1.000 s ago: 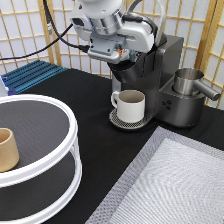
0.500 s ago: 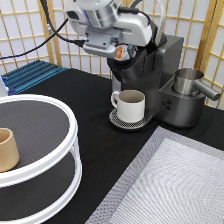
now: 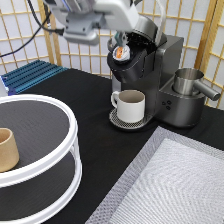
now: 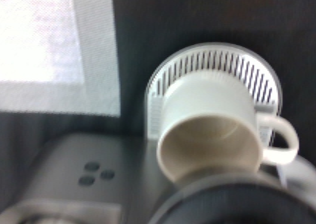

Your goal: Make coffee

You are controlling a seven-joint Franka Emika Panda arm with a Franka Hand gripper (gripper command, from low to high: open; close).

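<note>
gripper (image 3: 120, 44) has let go of the coffee (image 3: 119, 52), which rests in the coffee machine's open pod holder near the counter's far edge, foil top tilted outward.

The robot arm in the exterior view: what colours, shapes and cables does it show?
The robot arm has a glossy white rounded shell with a grey block under it. Black cables loop off towards the exterior view's left. Its pincer looks small and dark, at the black coffee machine's top.
</note>
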